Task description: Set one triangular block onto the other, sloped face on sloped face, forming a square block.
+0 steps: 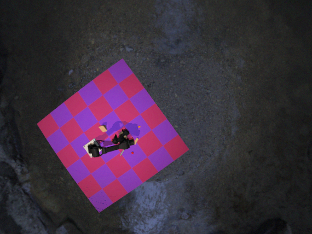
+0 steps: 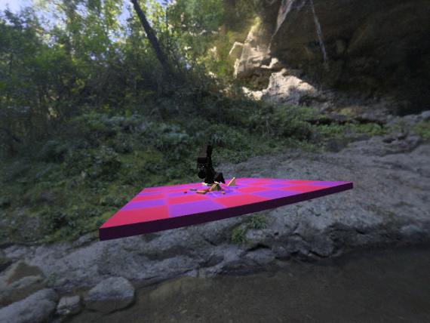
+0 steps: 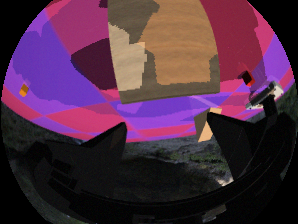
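From above, a magenta-and-purple checkered worktop (image 1: 148, 115) (image 2: 264, 193) carries the black arm (image 1: 110, 148) (image 2: 205, 162), mounted on a pale base plate (image 1: 86, 147). The gripper (image 1: 120, 136) (image 2: 219, 181) (image 3: 168, 121) sits over the middle part of the checks, with some tan wood partly showing beneath its dark parts. One triangular block (image 1: 103, 128) (image 2: 231, 183) rests apart from it, nearer the base. A slim wooden piece (image 1: 136, 141) (image 2: 201, 192) lies just beyond the arm's bend, a grey bar (image 1: 122, 152) (image 2: 193, 189) lies beside the arm, and small red (image 1: 132, 152) (image 2: 185, 192) and orange (image 1: 139, 126) (image 2: 223, 193) pieces are set apart. In the exterior view, the other triangular block (image 2: 215, 187) (image 3: 177, 50) shows a peaked outline just below the gripper, while the first stands separately with its slope exposed; the two do not form a square block. The slim wooden piece lies low beside the peaked one. Whether the gripper touches that block cannot be told from this distance. Through the wrist view, the gripper's fingers are spread wide with nothing held between them. The peaked block's broad wooden face fills the upper middle, partly shaded, beyond the fingertips, and a smaller wooden shape appears beside one fingertip
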